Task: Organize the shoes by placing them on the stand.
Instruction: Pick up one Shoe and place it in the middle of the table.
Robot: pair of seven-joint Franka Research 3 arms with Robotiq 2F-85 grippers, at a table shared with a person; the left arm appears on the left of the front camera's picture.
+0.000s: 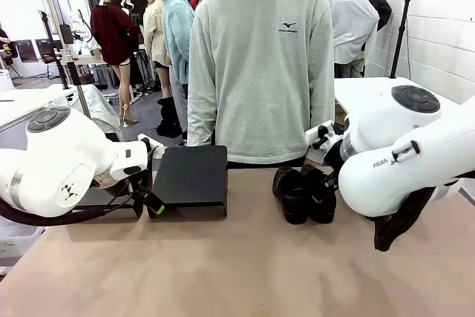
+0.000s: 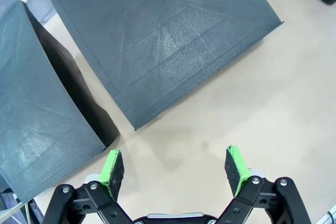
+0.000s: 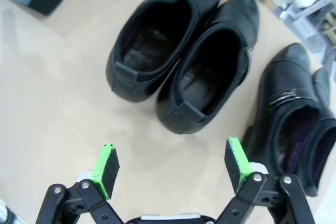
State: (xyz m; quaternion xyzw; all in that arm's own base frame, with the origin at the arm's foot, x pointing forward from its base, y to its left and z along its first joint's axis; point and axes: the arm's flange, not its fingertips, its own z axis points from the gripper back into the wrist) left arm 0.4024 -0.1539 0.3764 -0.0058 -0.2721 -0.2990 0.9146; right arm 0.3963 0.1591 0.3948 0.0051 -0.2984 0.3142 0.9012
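Shoes [image 1: 304,197] on table [image 1: 237,272] beside stand [image 1: 194,174]; left end effector [image 2: 173,161] and right end effector [image 3: 171,157] wide, empty

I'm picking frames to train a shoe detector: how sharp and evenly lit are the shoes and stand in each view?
Front view: glossy black leather shoes sharp but merging into one dark mass. Right wrist view: slightly soft, pale sheen on toes, interiors dark. Left wrist view: matte black stand crisp, surface grain showing.

Bright even light; soft shadows; sheen on shoes [image 3: 239,19]; edges perhaps blurred.
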